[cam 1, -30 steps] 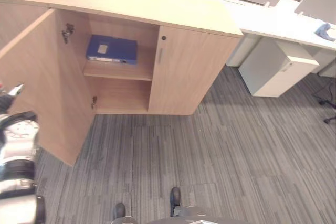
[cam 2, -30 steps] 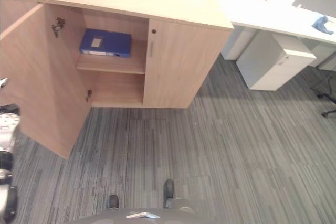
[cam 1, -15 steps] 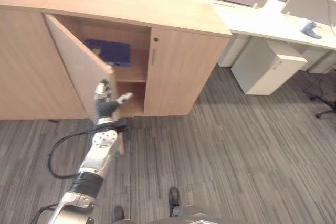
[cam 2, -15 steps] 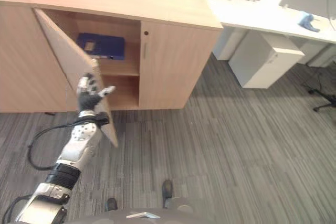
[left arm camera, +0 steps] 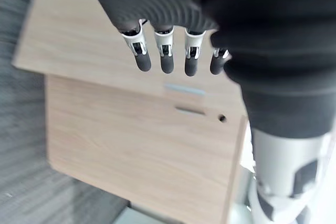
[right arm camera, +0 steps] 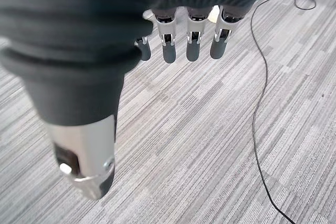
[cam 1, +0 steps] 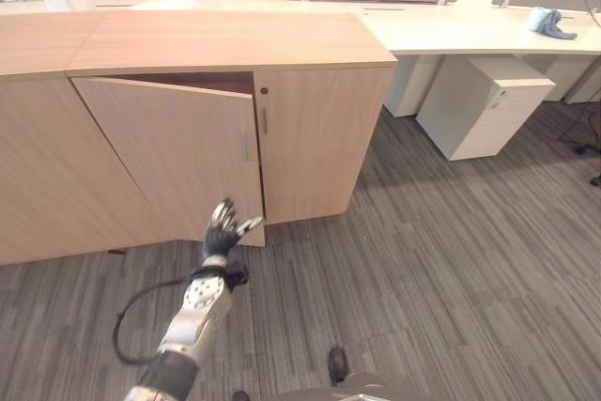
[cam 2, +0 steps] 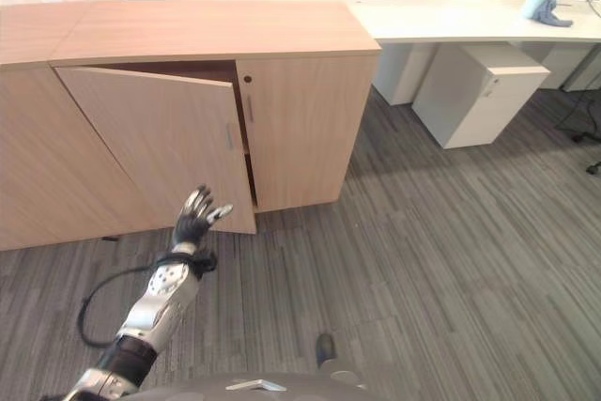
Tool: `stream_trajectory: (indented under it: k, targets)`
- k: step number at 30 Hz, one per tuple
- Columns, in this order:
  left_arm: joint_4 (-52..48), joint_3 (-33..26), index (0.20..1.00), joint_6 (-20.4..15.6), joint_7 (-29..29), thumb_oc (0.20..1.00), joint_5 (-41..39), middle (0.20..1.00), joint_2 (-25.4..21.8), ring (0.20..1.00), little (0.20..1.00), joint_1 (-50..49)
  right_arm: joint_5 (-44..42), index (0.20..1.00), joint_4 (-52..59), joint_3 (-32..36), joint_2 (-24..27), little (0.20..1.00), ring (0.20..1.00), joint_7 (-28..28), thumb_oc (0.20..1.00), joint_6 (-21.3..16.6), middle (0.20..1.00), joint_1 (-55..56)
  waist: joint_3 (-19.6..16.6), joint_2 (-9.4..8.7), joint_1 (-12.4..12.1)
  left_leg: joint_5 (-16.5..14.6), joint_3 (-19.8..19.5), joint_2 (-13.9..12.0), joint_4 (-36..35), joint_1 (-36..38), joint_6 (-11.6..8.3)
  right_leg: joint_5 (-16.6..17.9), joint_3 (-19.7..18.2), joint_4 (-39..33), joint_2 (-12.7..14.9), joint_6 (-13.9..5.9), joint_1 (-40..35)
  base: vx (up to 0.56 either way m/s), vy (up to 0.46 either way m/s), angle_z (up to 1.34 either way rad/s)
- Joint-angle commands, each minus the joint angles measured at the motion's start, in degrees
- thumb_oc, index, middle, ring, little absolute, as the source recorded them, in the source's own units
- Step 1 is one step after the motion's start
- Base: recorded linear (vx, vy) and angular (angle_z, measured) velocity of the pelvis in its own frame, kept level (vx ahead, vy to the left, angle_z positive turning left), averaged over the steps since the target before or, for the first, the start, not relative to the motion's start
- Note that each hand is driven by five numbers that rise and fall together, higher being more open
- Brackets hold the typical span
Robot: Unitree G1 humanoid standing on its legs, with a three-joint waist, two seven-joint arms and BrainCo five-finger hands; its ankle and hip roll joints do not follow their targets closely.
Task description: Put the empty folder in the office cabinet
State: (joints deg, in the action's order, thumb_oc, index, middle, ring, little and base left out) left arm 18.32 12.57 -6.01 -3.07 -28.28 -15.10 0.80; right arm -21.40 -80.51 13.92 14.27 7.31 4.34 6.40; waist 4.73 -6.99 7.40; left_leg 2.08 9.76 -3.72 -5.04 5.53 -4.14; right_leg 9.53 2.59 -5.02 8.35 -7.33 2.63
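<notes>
Your left hand (cam 1: 223,229) is raised in front of you on an outstretched arm, fingers straight and spread, holding nothing, its tips just short of the lower corner of the cabinet door (cam 1: 178,152). Your right hand (right arm camera: 178,35) hangs over the grey carpet (right arm camera: 210,145) with relaxed, straight fingers, also holding nothing. That door stands only slightly ajar, so the inside of the office cabinet (cam 1: 235,72) is a dark sliver at the top edge, and you cannot see the folder from here. The neighbouring door (cam 1: 319,138) is closed. Beyond the cabinet, to the right, a white pedestal (cam 1: 484,105) stands under a white desk (cam 1: 470,33).
</notes>
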Motion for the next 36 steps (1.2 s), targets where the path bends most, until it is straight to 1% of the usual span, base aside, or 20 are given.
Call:
stream_trajectory:
  k: [1,2,3,5,6,7,8,10,11,12,13,14,17,20,30,36]
  targets:
    - [3.54,-3.72,1.0,0.5,0.24,1.0,5.44,1.0,-1.61,1.0,1.0,-0.66,0.72,1.0,-3.05,-1.95,1.41,1.0,1.0,1.09,1.0,0.54,1.0,-3.6,1.47,-1.22,-1.18,-7.05,-1.55,1.68,0.04,-1.66,2.5,-4.8,0.39,2.87,4.05,-4.32,0.55,0.0,0.005,0.07]
    - [6.0,-4.11,1.0,0.98,0.17,1.0,6.43,1.0,-1.47,1.0,1.0,-1.74,0.66,1.0,-2.85,-1.91,1.3,1.0,1.0,1.2,1.0,0.58,1.0,-3.81,1.39,-0.93,-1.36,-7.02,-1.71,1.79,0.04,-1.67,2.58,-4.98,0.43,3.14,4.1,-4.27,0.52,0.02,0.01,0.08]
    - [11.17,-4.58,1.0,1.75,-0.23,1.0,9.21,1.0,-1.36,1.0,1.0,-2.69,0.51,1.0,-2.53,-2.01,1.24,1.0,1.0,1.37,1.0,0.51,1.0,-4.19,1.46,-0.47,-1.68,-7.21,-1.94,1.89,0.04,-1.35,2.72,-5.44,0.66,3.62,4.15,-4.24,0.15,0.0,0.013,0.06]
    - [18.0,-5.07,1.0,2.85,-0.84,1.0,11.66,1.0,-0.63,1.0,1.0,-3.6,0.4,1.0,-1.93,-2.28,0.95,1.0,1.0,1.68,1.0,0.46,1.0,-4.92,1.22,-0.03,-2.04,-6.76,-2.19,2.22,0.04,-1.68,2.83,-5.48,0.9,4.12,4.42,-4.14,0.45,-0.02,0.009,0.08]
    - [30.02,-5.32,1.0,3.59,-2.06,1.0,18.19,1.0,0.25,1.0,1.0,-2.57,0.46,1.0,-2.0,-2.85,0.63,1.0,1.0,2.37,1.0,0.49,1.0,-6.2,1.22,0.68,-2.36,-6.5,-2.83,2.4,0.04,-1.79,2.92,-5.79,1.42,4.57,4.51,-3.94,0.37,-0.02,0.001,0.11]
    - [30.05,-5.32,1.0,3.58,-2.06,1.0,18.19,1.0,0.25,1.0,1.0,-2.55,0.46,1.0,-2.01,-2.85,0.63,1.0,1.0,2.37,1.0,0.49,1.0,-6.22,1.18,0.68,-2.35,-6.48,-2.82,2.41,0.04,-1.85,2.92,-5.78,1.42,4.56,4.52,-3.94,0.43,-0.02,-0.007,0.11]
    - [39.37,-5.67,1.0,4.39,-4.07,1.0,21.7,1.0,0.98,1.0,1.0,-1.63,0.06,1.0,-2.13,-2.95,0.18,1.0,1.0,2.91,1.0,0.34,1.0,-6.93,1.05,0.97,-2.48,-6.43,-3.05,2.47,0.04,-1.76,2.91,-5.9,1.66,4.57,4.54,-3.79,0.25,0.0,-0.007,0.13]
    - [54.2,-7.76,1.0,6.08,-6.83,1.0,24.08,1.0,2.4,1.0,1.0,-0.44,-1.6,1.0,-2.43,-2.94,-0.95,1.0,1.0,3.64,1.0,0.22,1.0,-8.3,0.43,1.3,-2.59,-6.46,-3.23,2.52,0.04,-1.56,2.89,-6.0,2.0,4.18,4.51,-3.53,-0.26,0.03,-0.019,0.11]
    - [63.13,-10.44,1.0,8.28,-6.92,1.0,26.29,1.0,3.07,1.0,1.0,-1.72,-5.35,1.0,-2.55,-2.14,-2.22,1.0,1.0,3.4,1.0,-0.39,1.0,-9.7,-0.5,1.7,-2.85,-6.5,-3.14,2.43,0.04,-1.49,2.79,-6.04,2.33,3.48,4.32,-3.22,-0.67,0.04,-0.023,0.05]
    - [63.25,-10.48,1.0,8.21,-6.91,1.0,26.32,1.0,3.08,1.0,1.0,-1.66,-5.39,1.0,-2.55,-2.19,-2.22,1.0,1.0,3.41,1.0,-0.39,1.0,-9.7,-0.53,1.71,-2.81,-6.51,-3.14,2.41,0.04,-1.51,2.78,-6.03,2.34,3.43,4.3,-3.21,-0.68,0.07,-0.015,0.05]
    - [66.24,-12.88,1.0,8.69,-6.23,1.0,25.51,1.0,3.56,1.0,1.0,-3.34,-8.06,1.0,-2.52,-2.26,-3.54,1.0,1.0,2.47,1.0,-1.13,1.0,-10.67,-1.35,2.29,-3.26,-6.47,-2.97,2.24,0.04,-1.39,2.63,-6.17,2.68,2.55,4.05,-2.87,-1.17,0.06,-0.005,0.08]
    - [66.45,-13.73,1.0,8.48,-5.88,1.0,24.31,1.0,3.77,1.0,1.0,-3.74,-8.61,1.0,-2.16,-2.64,-3.85,1.0,1.0,1.93,1.0,-1.38,1.0,-11.01,-1.6,2.58,-3.47,-6.34,-2.99,2.1,0.04,-1.39,2.52,-6.19,2.93,2.32,3.87,-2.72,-1.24,0.06,-0.006,0.1]
    - [66.65,-14.37,1.0,8.48,-5.58,1.0,23.65,1.0,3.7,1.0,1.0,-4.41,-6.29,1.0,-1.8,-4.71,-4.04,1.0,1.0,1.7,1.0,-1.14,1.0,-11.4,-1.92,3.12,-3.92,-6.01,-3.29,1.91,0.04,-1.68,2.36,-6.35,3.45,2.1,3.56,-2.39,-1.37,0.01,-0.007,0.07]
    - [67.83,-16.1,1.0,8.79,-5.54,1.0,22.02,1.0,3.78,1.0,1.0,-5.79,-5.79,1.0,-2.07,-4.71,-3.2,1.0,1.0,1.39,1.0,-0.82,1.0,-11.47,-2.28,3.51,-4.75,-5.79,-3.89,1.95,0.04,-1.94,2.15,-6.61,4.21,1.79,3.41,-2.2,-2.15,0.02,-0.008,0.12]
    - [66.55,-16.06,1.0,8.14,-5.35,1.0,18.81,1.0,4.04,1.0,1.0,-5.14,-4.63,1.0,-3.13,-5.53,-2.9,1.0,1.0,1.47,1.0,-0.43,1.0,-11.19,-2.58,3.83,-5.5,-5.49,-5.42,1.81,0.04,-2.13,1.86,-7.16,5.63,1.88,3.46,-1.97,-3.17,0.01,-0.02,0.13]
    - [66.36,-15.46,1.0,8.06,-5.46,1.0,18.94,1.0,3.79,1.0,1.0,-4.79,-4.94,1.0,-2.58,-5.79,-2.83,1.0,1.0,1.69,1.0,-0.7,1.0,-11.3,-2.7,3.88,-5.4,-5.52,-5.55,1.65,0.04,-2.15,1.74,-7.36,5.8,1.96,3.39,-1.88,-3.33,0.0,-0.004,0.02]
